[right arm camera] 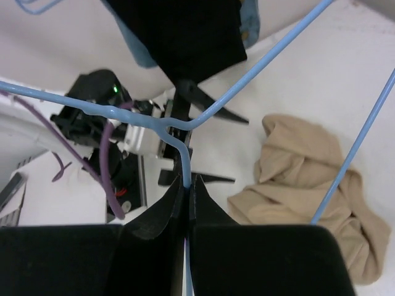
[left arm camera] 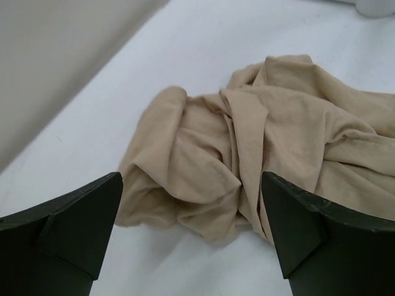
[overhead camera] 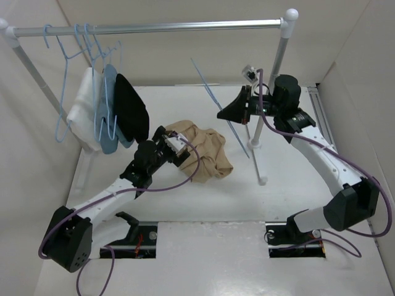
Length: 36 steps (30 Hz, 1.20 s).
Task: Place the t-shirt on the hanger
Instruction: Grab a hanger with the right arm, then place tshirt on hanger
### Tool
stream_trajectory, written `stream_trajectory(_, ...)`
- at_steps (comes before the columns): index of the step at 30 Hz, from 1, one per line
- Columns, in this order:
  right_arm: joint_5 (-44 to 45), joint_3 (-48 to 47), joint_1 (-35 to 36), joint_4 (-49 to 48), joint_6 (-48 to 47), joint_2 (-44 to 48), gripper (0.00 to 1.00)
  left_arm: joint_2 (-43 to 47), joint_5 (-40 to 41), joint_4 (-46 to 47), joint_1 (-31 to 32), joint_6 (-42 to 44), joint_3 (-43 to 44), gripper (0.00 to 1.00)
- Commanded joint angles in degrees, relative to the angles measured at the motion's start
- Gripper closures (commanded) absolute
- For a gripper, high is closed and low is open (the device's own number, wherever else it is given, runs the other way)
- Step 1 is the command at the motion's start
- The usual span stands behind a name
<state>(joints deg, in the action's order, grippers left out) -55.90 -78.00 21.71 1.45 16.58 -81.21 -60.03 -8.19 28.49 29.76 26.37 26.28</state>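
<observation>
The tan t-shirt (overhead camera: 207,154) lies crumpled on the white table. My left gripper (overhead camera: 182,148) sits low at its left edge, open. In the left wrist view its fingers (left arm camera: 86,209) stand wide apart, with the t-shirt's (left arm camera: 259,148) bunched near edge between and beyond them, untouched. My right gripper (overhead camera: 223,113) hovers above the table right of the shirt, shut on the light-blue wire hanger (overhead camera: 205,83). The right wrist view shows the gripper (right arm camera: 188,182) pinching the hanger by one arm, beside the neck (right arm camera: 183,154), its wire arms spreading over the t-shirt (right arm camera: 308,185) below.
A silver rail (overhead camera: 154,26) spans the back, with bare blue hangers (overhead camera: 62,92) and white (overhead camera: 83,111), light-blue (overhead camera: 110,117) and black (overhead camera: 131,108) garments hanging at its left end. Its right post (overhead camera: 276,61) and foot (overhead camera: 256,145) stand beside my right arm. Walls enclose the table.
</observation>
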Motion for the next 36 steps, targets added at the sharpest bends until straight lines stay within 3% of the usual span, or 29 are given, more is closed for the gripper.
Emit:
stream_trajectory(1,-5.18,3.89,-2.81,-2.86,-2.69,4.21,1.0,0.36,-3.06,8.93,-0.14,6.92,-0.96,0.08)
stream_trajectory(3,-5.18,8.64,-4.04,-2.86,-2.69,4.92,1.0,-3.66,-4.46,7.66,-1.28,9.57,0.25,0.08)
stream_trajectory(5,-4.66,11.97,-5.1,-2.86,-3.22,6.14,1.0,-7.54,-12.09,-5.37,-3.38,9.58,7.85,0.06)
stream_trajectory(8,-4.04,13.92,-5.63,-2.86,-4.71,6.67,1.0,-13.26,-22.9,-16.58,-3.39,12.55,13.77,0.02)
stream_trajectory(14,-4.56,14.98,-7.21,-2.34,-6.73,7.37,1.0,-23.1,-23.1,-21.01,-0.93,13.61,18.45,0.0)
stream_trajectory(16,-4.57,16.64,-7.74,-2.33,-7.44,8.16,1.0,-23.72,-24.42,-24.35,-0.15,19.75,19.07,0.02)
stream_trajectory(19,-4.04,18.22,-9.14,-2.33,-7.44,9.83,1.0,-24.34,-21.45,-30.83,4.59,31.31,18.37,0.22)
stream_trajectory(21,-4.04,18.23,-9.94,-1.81,-7.97,10.55,1.0,-24.34,-17.94,-33.58,6.97,35.75,17.05,0.45)
stream_trajectory(22,-4.04,18.23,-10.55,-1.81,-7.97,11.15,1.0,-24.34,-17.4,-34.46,8.37,37.33,16.09,0.81)
stream_trajectory(23,-4.04,18.23,-11.16,-1.81,-7.97,11.77,1.0,-24.34,-17.39,-35.08,8.39,39.09,15.47,0.99)
stream_trajectory(25,-4.04,18.23,-11.17,-1.28,-7.97,12.47,1.0,-22.68,-16.86,-37.53,8.39,42.16,14.86,1.0)
stream_trajectory(27,-4.04,18.23,-11.78,-1.28,-8.49,13.18,1.0,-21.28,-16.86,-48.4,8.39,50.14,15.55,1.0)
stream_trajectory(29,-4.04,18.23,-12.4,-0.75,-8.49,13.8,1.0,-18.64,-16.86,-58.67,6.12,64.8,17.73,1.0)
stream_trajectory(30,-4.04,18.23,-12.4,-0.05,-9.1,14.41,1.0,-17.67,-16.86,-71.25,4.01,73.3,18.36,1.0)
stream_trajectory(31,-4.04,18.23,-13.01,0.74,-9.11,14.93,1.0,-14.97,-14.25,-76.86,1.82,81.39,18.37,1.0)
stream_trajectory(32,-4.04,18.23,-13.01,0.74,-9.72,14.94,1.0,-13.2,-12.92,-81.96,-1.6,95.83,18.89,1.0)
stream_trajectory(34,-3.52,18.23,-13.54,2.41,-10.43,15.47,1.0,-9.23,-10.97,-91.84,-2.34,102.72,18.37,0.98)
stream_trajectory(36,-3.51,18.23,-13.54,3.2,-11.04,15.47,1.0,-3.01,-13.08,-93.35,-1.73,102.41,16.54,0.82)
